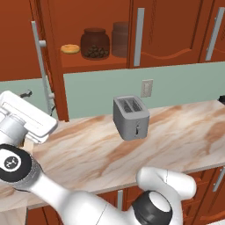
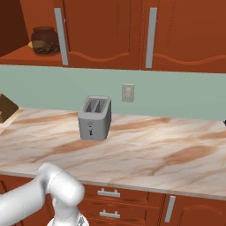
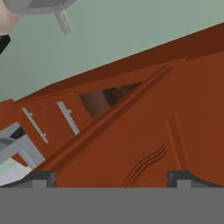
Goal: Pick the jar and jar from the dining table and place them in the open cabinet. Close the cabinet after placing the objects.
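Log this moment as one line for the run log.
stage: close cabinet door | jars: both on shelf, nut jar, grey jar | gripper: open, at door

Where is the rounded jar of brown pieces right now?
The rounded jar stands on the shelf of the open cabinet, upper left in the left base view, between a small tan ring-shaped item on its left and the smoky-grey jar on its right.

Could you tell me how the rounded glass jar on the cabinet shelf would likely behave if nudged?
The rounded jar looks squat and wide-based, so it would probably slide rather than tip. Being glass, it is likely fragile. The grey jar beside it might get bumped.
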